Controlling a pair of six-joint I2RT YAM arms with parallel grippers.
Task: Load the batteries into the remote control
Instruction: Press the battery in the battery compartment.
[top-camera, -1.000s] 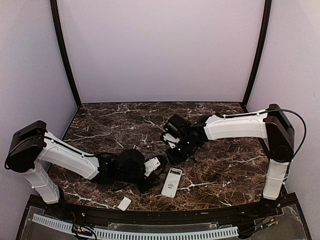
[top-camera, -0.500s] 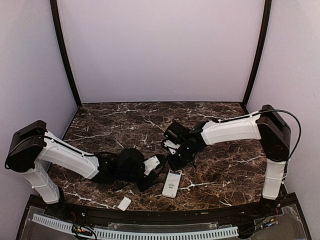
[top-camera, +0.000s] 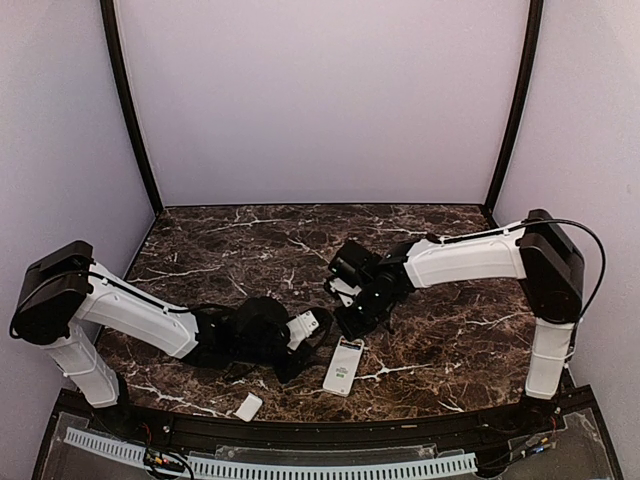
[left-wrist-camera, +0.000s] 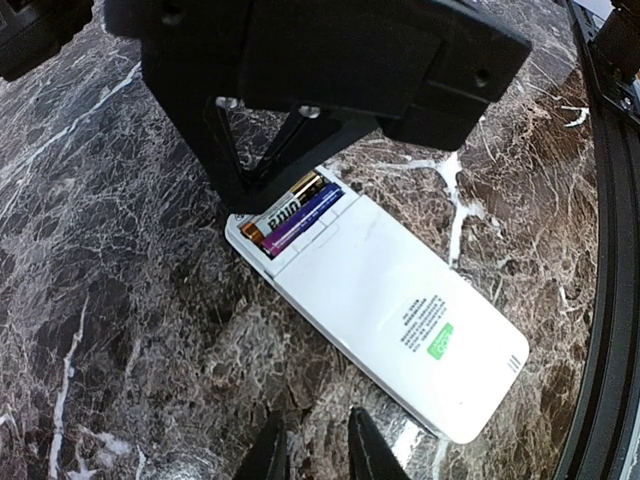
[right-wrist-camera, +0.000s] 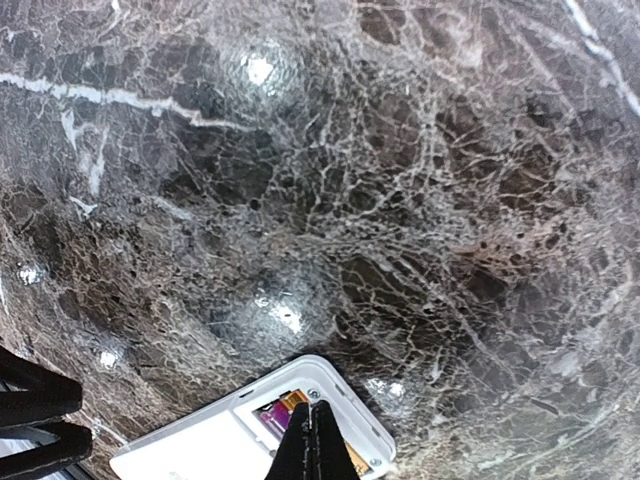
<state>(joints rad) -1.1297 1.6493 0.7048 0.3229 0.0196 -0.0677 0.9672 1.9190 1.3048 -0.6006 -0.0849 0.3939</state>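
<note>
My right gripper (right-wrist-camera: 313, 445), closed empty, over the batteries (left-wrist-camera: 295, 212) at the remote control's (left-wrist-camera: 390, 310) 12 o'clock end; left gripper (left-wrist-camera: 318, 455) slightly parted, empty.

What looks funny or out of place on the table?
The remote control lies face down with its battery slot open and the batteries showing. Its small white cover lies apart, near the front edge. The shut right claw hangs right over the batteries. Nothing looks spilled or broken.

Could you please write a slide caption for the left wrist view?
Shut right gripper over the batteries seated in the face-down remote control.
</note>
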